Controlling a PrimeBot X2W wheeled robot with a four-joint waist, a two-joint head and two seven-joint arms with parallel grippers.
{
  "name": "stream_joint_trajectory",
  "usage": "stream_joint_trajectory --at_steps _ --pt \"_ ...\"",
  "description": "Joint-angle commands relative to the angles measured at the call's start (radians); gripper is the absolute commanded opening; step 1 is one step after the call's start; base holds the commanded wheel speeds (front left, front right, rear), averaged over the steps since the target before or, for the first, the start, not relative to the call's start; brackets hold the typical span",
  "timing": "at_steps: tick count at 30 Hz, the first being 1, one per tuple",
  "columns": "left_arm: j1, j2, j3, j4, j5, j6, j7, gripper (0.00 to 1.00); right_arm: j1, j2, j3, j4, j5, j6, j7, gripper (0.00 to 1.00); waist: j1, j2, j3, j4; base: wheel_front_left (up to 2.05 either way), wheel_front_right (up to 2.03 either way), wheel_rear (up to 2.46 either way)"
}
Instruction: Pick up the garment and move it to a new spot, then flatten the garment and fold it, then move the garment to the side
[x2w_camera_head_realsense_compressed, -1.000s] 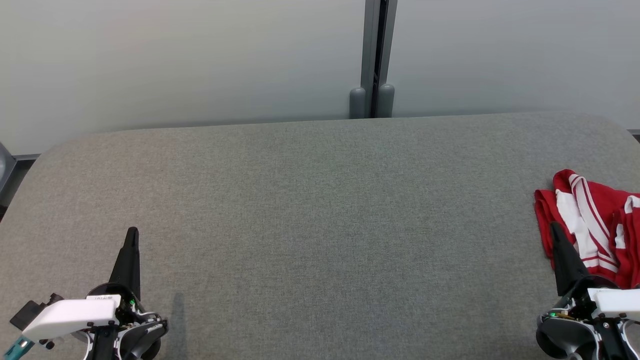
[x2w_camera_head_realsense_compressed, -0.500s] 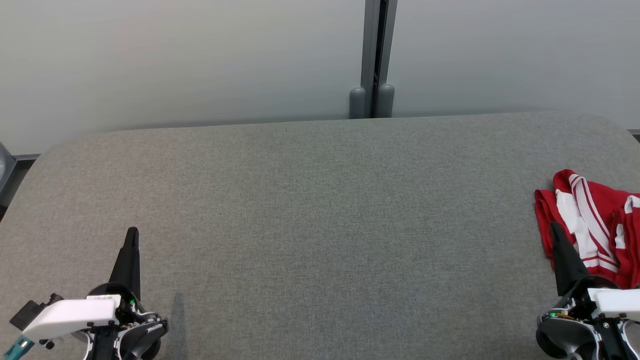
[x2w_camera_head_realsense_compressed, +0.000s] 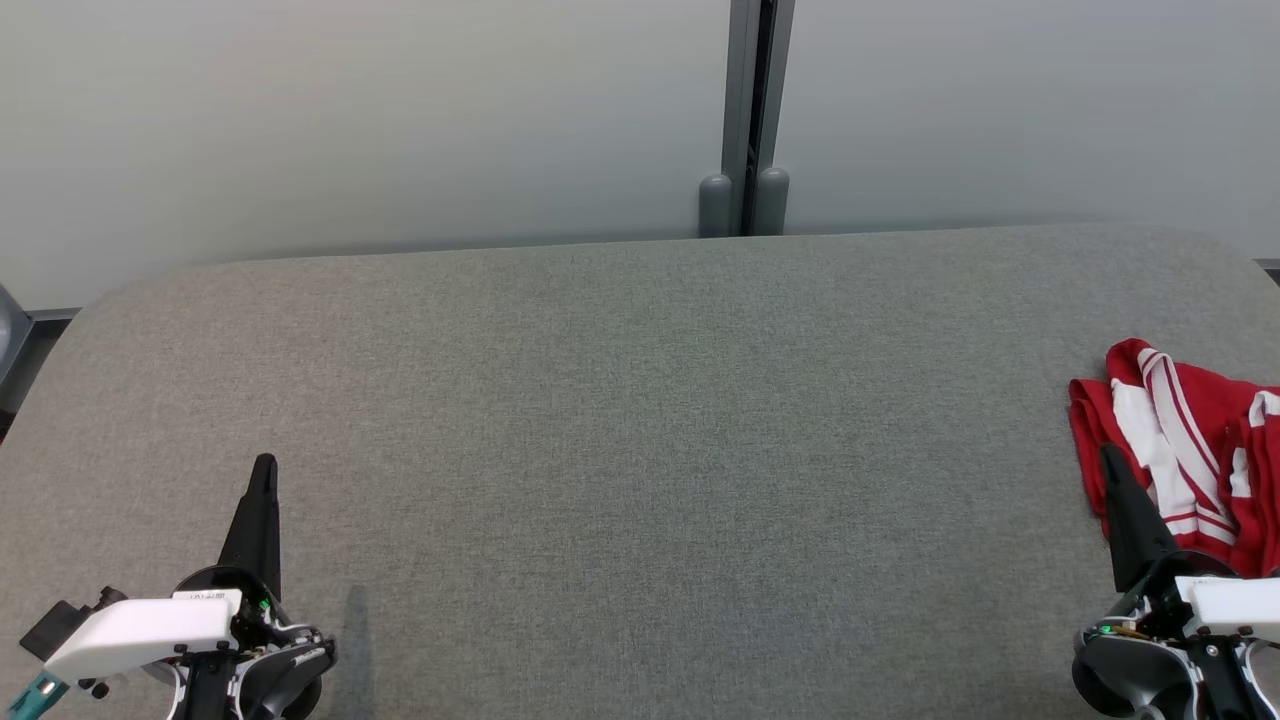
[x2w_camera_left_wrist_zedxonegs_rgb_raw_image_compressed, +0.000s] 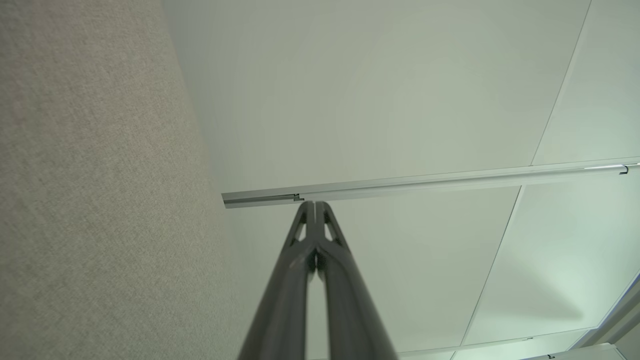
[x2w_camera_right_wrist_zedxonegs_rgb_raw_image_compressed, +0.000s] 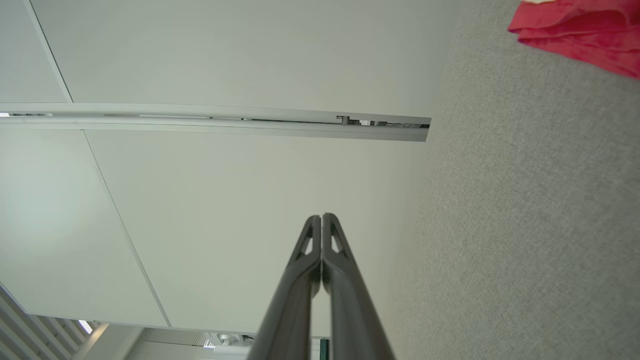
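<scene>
Garment (x2w_camera_head_realsense_compressed: 1190, 450) lies crumpled just beyond right gripper (x2w_camera_head_realsense_compressed: 1108, 458).

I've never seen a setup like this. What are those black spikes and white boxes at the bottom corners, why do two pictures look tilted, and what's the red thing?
The spikes are the robot's two hands, each a pair of long dark fingers on an arm. The head camera looks down on a grey padded table: the left gripper is at the lower left, the right gripper at the lower right. The other two pictures come from cameras on each wrist, looking along the fingers, so they appear tilted and mostly show the pale wall panels. Both grippers are pressed shut and hold nothing. The red thing is a crumpled red garment with white stripes, lying at the table's right edge, just beyond the right gripper.
</scene>
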Motion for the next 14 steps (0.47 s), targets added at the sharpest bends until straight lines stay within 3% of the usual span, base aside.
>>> stream_joint_trajectory --at_steps 1,14 --pt "-0.014 0.006 0.004 -0.003 -0.001 -0.004 0.003 0.00 0.008 -0.009 -0.001 -0.004 0.003 0.000 0.004 0.00 -0.0001 -0.0001 0.000 0.000 0.00 0.00 0.00" --pt "-0.014 0.006 0.004 -0.003 -0.001 -0.004 0.003 0.00 0.008 -0.009 -0.001 -0.004 0.003 0.000 0.004 0.00 -0.0001 -0.0001 0.000 0.000 0.00 0.00 0.00"
